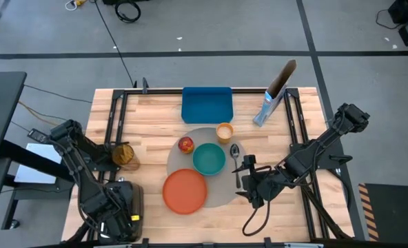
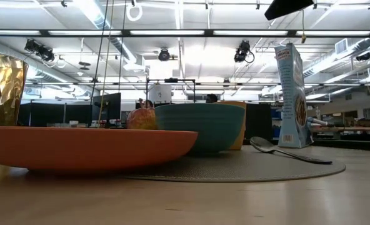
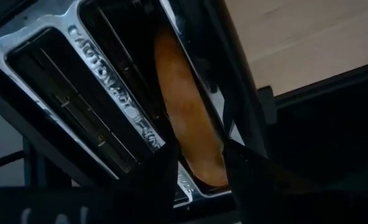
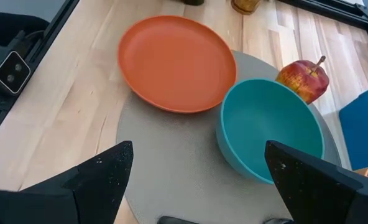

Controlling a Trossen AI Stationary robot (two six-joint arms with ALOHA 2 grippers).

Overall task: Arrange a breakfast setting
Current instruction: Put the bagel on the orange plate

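A round grey mat [image 1: 221, 189] carries a teal bowl [image 1: 209, 158], an orange plate [image 1: 185, 191], a red apple [image 1: 185, 145] and a metal spoon [image 1: 236, 153]. A small orange-yellow cup [image 1: 224, 132] stands at its far edge. The blue cereal box [image 1: 271, 102] stands upright at the far right. The round bread [image 3: 187, 118] stands on edge in a slot of the toaster [image 3: 78, 81] at the near left. My left gripper [image 1: 116, 207] is over the toaster, shut on the bread. My right gripper [image 4: 199, 186] is open and empty above the mat's near right part, beside the spoon. My left gripper pinches the bread's upper edge [image 3: 202, 163] between its two fingers [image 3: 165, 177], one on each flat face. The fingers come from above, pointing down into the toaster's slot. The bread stands on edge, most of it down in the slot.
A blue rectangular tray [image 1: 207, 103] lies at the far middle. A crinkled gold cup [image 1: 124, 155] stands left of the mat. Black frame rails [image 1: 118, 117] run along the table's left and right sides. Bare wood shows at the near right.
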